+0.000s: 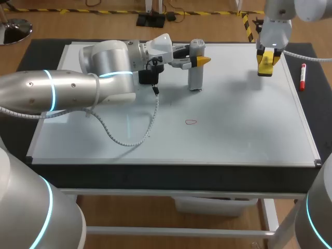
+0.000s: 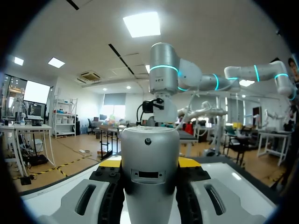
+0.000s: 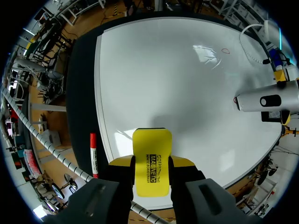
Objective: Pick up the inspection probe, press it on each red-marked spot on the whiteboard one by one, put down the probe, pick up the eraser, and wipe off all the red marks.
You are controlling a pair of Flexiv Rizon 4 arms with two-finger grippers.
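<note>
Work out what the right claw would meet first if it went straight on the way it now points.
Probably bare whiteboard: the claw points down at it, so the held eraser would touch first, well away from the red marks. Height is unclear.

Setting: a robotics laboratory test station. Two robot arms are standing over one table. The left arm is extending in from the left and the right arm from the far right, with cyan status rings glowing on their joints. A whiteboard is lying flat on the table as a test surface and is carrying small red marks. The left pincer is gripping an inspection probe. The right pincer is gripping a yellow eraser. A coiled cable is hanging from the left wrist onto the board. A red-capped marker is lying at the far right, just beside the whiteboard.
</note>
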